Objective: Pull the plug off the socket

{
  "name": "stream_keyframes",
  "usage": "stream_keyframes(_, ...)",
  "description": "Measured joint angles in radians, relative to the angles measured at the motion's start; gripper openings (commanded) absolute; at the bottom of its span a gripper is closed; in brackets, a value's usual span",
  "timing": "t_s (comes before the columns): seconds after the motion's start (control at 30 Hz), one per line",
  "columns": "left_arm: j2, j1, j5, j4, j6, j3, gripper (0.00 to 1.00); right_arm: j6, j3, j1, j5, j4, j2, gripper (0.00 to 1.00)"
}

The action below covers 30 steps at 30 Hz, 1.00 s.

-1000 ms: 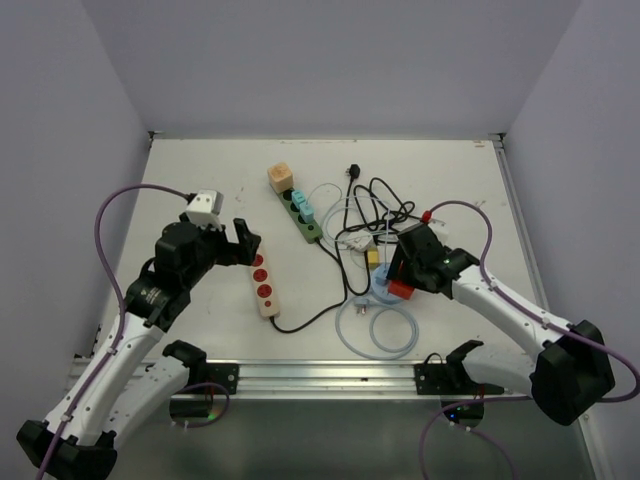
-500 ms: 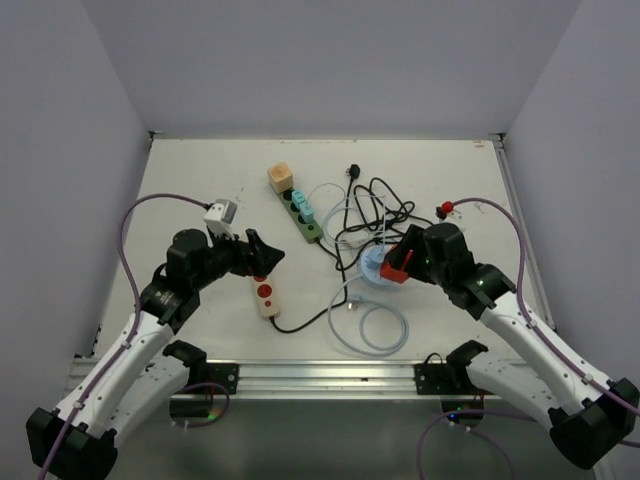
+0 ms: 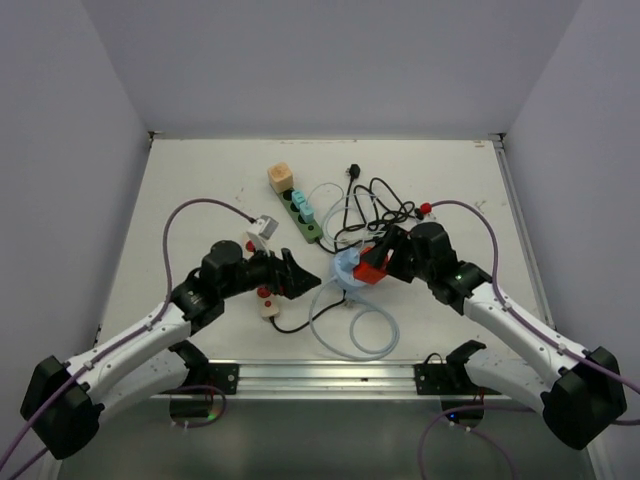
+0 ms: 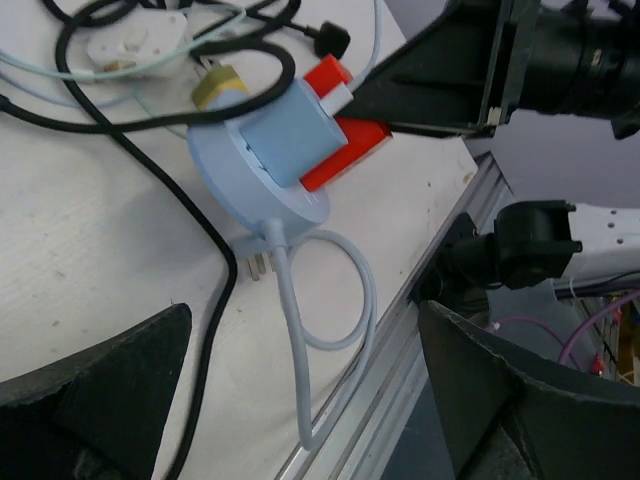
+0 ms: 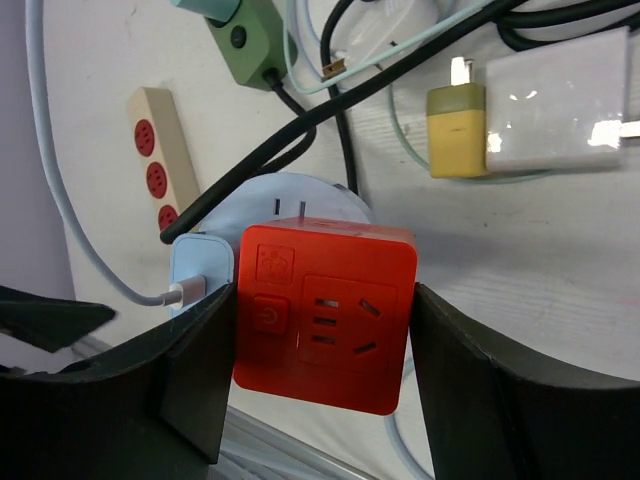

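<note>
Top external view, starting at the left: the left end effector (image 3: pixel 303 277) reaches in well above the tabletop (image 3: pixel 200 180), jaws released and spread wide, gripping nothing. It hangs over the cream power strip (image 3: pixel 264 297) with its red outlets and points toward the middle of the scene. Farther back lies a green power strip (image 3: pixel 305 222), with a peach cube (image 3: pixel 280 178) near its far end.

From the left wrist view, the two dark fingers (image 4: pixel 100 390) fill the bottom corners, well apart. Ahead of them sits a round pale blue disc (image 4: pixel 240 185) with a pale blue plug (image 4: pixel 290 135) on top of it. A pale cable (image 4: pixel 320 330) loops out toward the tabletop's near edge. The plug is pressed against the side of the red cube socket (image 4: pixel 345 150).

To the right, the right end effector (image 5: pixel 322 310) is clenched on that red cube socket, one finger flat against each side. Its wrist view shows the cube's outlet face and a button. Beyond it lie tangled black cables (image 5: pixel 343 140), a yellow plug (image 5: pixel 455 130) and a white adapter (image 5: pixel 555 100). Whether the socket is lifted clear of the tabletop, I cannot tell.
</note>
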Motion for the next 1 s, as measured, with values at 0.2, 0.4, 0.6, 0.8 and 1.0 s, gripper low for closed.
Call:
stream_keyframes(0.2,0.149,-0.162,-0.082,0.027,-0.006,0.001,0.99,0.0,0.002,0.023,-0.056,0.064,0.018,0.0)
stream_keyframes(0.4,0.21,-0.176,-0.138,0.045,-0.02,0.024,0.97,0.0,-0.015,0.055,-0.084,0.128,-0.016,0.0)
stream_keyframes(0.6,0.283,-0.183,-0.137,0.111,-0.034,0.04,0.74,-0.008,-0.044,0.079,-0.098,0.192,-0.058,0.0)
stream_keyframes(0.8,0.318,-0.194,-0.104,0.168,-0.066,0.04,0.27,-0.023,-0.064,0.093,-0.089,0.204,-0.079,0.0)
stream_keyframes(1.0,0.318,-0.186,-0.126,0.165,-0.085,0.038,0.0,-0.042,-0.068,0.101,-0.079,0.202,-0.083,0.0)
